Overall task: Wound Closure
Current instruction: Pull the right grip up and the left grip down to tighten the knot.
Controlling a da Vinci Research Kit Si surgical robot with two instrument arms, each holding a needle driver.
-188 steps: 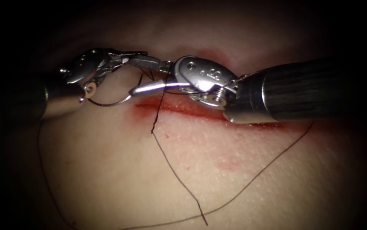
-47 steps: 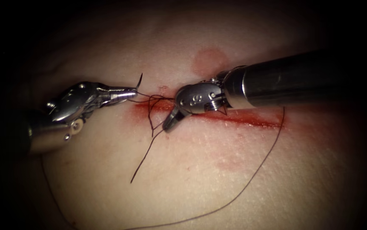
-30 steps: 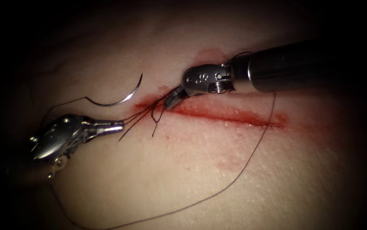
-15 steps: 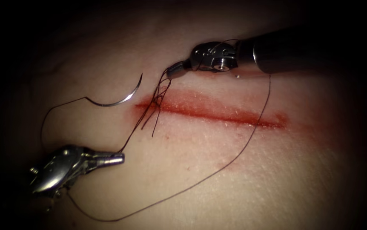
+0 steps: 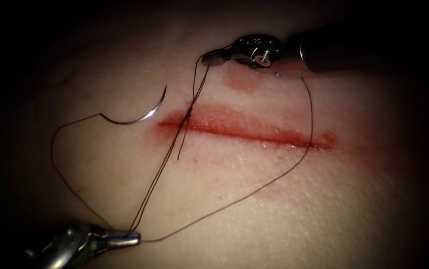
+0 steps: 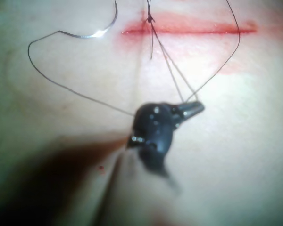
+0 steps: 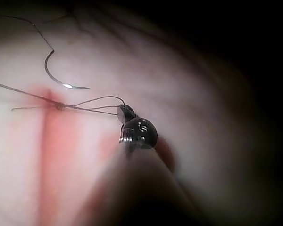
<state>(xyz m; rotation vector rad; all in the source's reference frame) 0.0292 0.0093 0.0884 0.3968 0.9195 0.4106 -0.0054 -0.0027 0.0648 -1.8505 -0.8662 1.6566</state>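
Gripping thread (image 5: 162,164) taut, left hand (image 5: 134,239) below the cut (image 5: 254,132), right hand (image 5: 208,58) clenched on thread above it, knot (image 5: 188,114) at the cut's left end, needle (image 5: 137,117) lying free on tissue (image 5: 254,199), left of the cut.

A surgical practice bench: a slab of pale tissue (image 5: 274,199) with a red cut (image 5: 254,132), lit by an endoscope.

Endoscope light pools on the tissue (image 5: 254,199), edges falling dark (wrist views seem soft, perhaps defocused).
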